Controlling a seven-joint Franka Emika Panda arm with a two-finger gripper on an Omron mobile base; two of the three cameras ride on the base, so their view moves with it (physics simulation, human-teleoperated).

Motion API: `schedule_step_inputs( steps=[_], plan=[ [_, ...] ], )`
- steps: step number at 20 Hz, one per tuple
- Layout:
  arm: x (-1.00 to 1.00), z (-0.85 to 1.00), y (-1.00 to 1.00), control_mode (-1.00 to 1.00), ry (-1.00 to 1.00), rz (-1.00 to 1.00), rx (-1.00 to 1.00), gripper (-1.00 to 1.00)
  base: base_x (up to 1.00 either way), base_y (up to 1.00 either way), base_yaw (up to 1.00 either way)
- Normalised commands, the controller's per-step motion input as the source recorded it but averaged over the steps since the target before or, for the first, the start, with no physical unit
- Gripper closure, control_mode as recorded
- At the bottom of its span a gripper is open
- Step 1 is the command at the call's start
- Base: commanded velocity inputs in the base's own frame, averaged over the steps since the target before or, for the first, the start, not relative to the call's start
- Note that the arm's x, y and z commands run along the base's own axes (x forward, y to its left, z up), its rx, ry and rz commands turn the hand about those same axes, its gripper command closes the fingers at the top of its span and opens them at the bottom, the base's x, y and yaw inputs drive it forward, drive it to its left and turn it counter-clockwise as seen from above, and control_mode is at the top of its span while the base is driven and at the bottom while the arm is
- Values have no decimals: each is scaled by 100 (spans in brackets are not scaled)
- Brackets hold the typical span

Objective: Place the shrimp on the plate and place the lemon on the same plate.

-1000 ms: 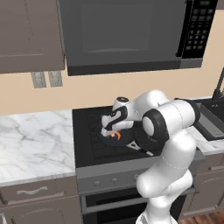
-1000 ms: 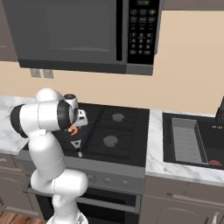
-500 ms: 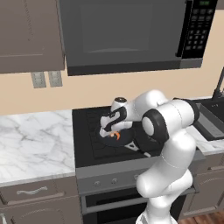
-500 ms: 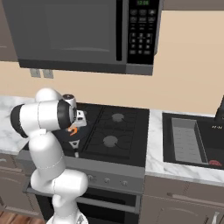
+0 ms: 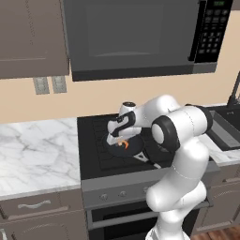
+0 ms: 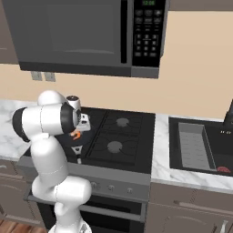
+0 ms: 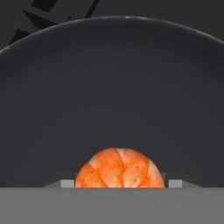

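One shrimp [image 7: 120, 168]: lies in the black frying pan [image 5: 123, 147] on the stove [image 6: 116, 136].
Orientation: arched back toward the pan's far wall, long axis across the hand view.
Gripper [image 5: 121, 142]: fingers flank the shrimp, seemingly pinching it; contact is unclear.

Kitchen, stove [image 5: 101, 145], microwave [image 5: 136, 37], marble counter [image 5: 33, 154]
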Motion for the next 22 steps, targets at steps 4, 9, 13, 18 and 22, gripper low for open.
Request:
schedule_step_inputs(
  steps=[4,9,13,18,22],
  plan=[
    [-10,9,0,-100,0,0,3,100,0,0,0],
    [-19,25,0,-100,0,0,1,100,0,0,0],
    [-19,35,3,-100,0,0,0,100,0,0,0],
    [-20,38,5,-100,0,0,0,100,0,0,0],
    [-25,34,2,-100,0,0,0,100,0,0,0]
  ],
)
